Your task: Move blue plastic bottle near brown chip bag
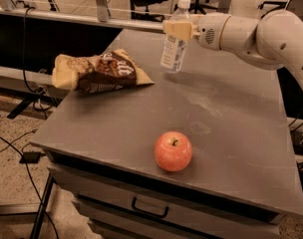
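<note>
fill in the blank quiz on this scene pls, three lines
1. The gripper grasps the blue plastic bottle just below its white ____.
2. In the camera view, the brown chip bag lies to the ____ of the bottle.
3. The apple on the table is ____ in colour.

Missing words: cap; left; red

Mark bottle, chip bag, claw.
blue plastic bottle (172, 56): camera view, on its label.
brown chip bag (104, 72): camera view, middle of the bag.
claw (177, 29): camera view, between its fingertips, clamped on the bottle's shoulder.
</note>
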`<state>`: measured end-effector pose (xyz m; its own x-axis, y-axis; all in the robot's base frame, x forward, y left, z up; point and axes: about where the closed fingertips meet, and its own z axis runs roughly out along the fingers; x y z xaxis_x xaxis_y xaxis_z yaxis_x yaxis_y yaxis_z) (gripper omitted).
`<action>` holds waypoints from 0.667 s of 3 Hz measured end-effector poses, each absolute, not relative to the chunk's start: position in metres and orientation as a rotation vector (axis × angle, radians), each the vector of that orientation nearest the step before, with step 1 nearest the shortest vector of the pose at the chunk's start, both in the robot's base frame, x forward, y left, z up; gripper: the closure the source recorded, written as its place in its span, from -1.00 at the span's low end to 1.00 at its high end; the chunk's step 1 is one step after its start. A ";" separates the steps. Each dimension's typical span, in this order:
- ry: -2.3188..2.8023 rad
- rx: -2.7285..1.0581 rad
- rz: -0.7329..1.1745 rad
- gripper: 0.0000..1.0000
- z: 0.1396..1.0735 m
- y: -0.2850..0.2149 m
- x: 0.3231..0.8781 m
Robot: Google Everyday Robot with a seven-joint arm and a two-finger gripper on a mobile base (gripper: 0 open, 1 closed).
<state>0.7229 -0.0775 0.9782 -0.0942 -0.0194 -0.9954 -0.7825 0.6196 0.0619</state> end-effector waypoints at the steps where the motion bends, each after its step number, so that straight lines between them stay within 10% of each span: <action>1: 1.545 -0.734 0.736 0.22 0.968 -0.067 0.718; 2: 1.536 -0.757 0.773 -0.27 0.959 -0.055 0.712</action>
